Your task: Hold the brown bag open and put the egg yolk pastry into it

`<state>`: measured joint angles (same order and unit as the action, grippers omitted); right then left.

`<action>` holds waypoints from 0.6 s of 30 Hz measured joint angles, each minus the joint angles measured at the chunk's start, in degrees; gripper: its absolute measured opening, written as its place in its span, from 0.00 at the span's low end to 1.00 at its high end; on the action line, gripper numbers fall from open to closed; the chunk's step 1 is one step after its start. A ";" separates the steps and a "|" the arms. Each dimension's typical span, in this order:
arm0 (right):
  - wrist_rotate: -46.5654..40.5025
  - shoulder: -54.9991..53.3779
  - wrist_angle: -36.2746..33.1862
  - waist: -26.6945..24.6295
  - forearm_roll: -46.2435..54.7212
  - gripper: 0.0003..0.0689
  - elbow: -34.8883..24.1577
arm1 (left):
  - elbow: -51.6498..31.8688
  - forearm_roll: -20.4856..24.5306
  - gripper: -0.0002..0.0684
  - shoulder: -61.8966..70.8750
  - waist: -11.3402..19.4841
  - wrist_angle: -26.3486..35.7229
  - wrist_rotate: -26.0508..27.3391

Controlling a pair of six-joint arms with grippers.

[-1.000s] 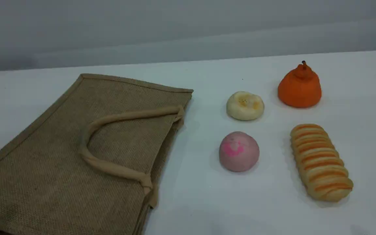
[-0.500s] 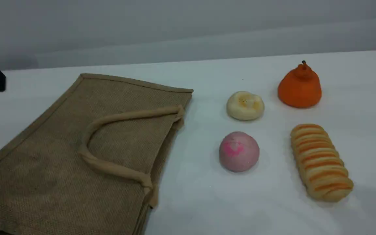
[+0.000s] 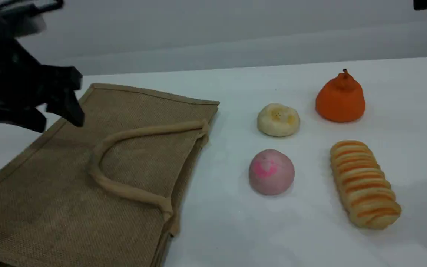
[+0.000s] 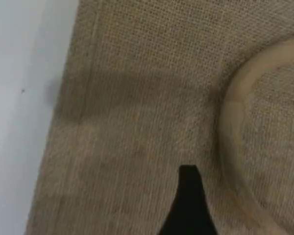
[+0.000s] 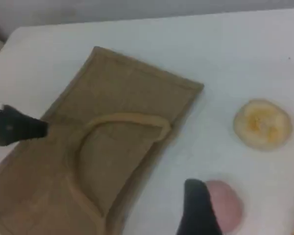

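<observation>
Nothing done yet. Tan woven jute bag [image 3: 87, 178] lies flat and closed; the round cream egg yolk pastry [image 3: 278, 119] sits untouched at its 3 o'clock. Left gripper [image 3: 56, 115] hovers wide, empty. Right gripper's spread unclear, holding nothing.

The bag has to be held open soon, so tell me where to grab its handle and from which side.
Judging by its pose, take the handle at the top of its curve, coming from above: the brown bag lies flat, and the loop rests on its upper face. The left pincer is open and nearest.
</observation>
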<state>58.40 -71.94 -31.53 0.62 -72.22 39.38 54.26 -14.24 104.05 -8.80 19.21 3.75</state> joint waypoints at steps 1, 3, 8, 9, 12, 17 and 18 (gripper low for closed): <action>0.30 -0.12 -0.02 0.00 -0.26 0.60 0.00 | 0.86 -0.86 0.73 1.37 -0.28 0.09 0.00; 0.59 -0.12 -0.02 0.00 -0.55 0.60 0.00 | 2.97 -1.00 0.73 3.82 -0.57 0.34 0.00; 1.44 -0.12 0.21 0.00 -1.08 0.60 0.00 | 8.11 -1.00 0.73 9.44 -1.21 3.37 0.00; 1.44 -0.12 0.21 0.00 -1.08 0.60 0.00 | 9.03 -1.00 0.73 10.44 -1.21 3.37 0.00; 1.62 -0.12 0.38 0.00 -1.08 0.60 0.00 | 10.67 -1.00 0.73 12.77 -1.21 4.20 0.00; 1.69 -0.12 0.67 0.00 -1.08 0.60 0.00 | 11.08 -0.95 0.73 15.65 -1.28 4.40 0.00; 1.69 -0.12 0.67 0.00 -1.08 0.60 0.00 | 11.08 -0.95 0.73 16.08 -1.40 4.37 0.00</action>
<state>60.09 -72.05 -30.86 0.62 -73.30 39.38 65.35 -15.19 120.13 -10.20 23.58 3.75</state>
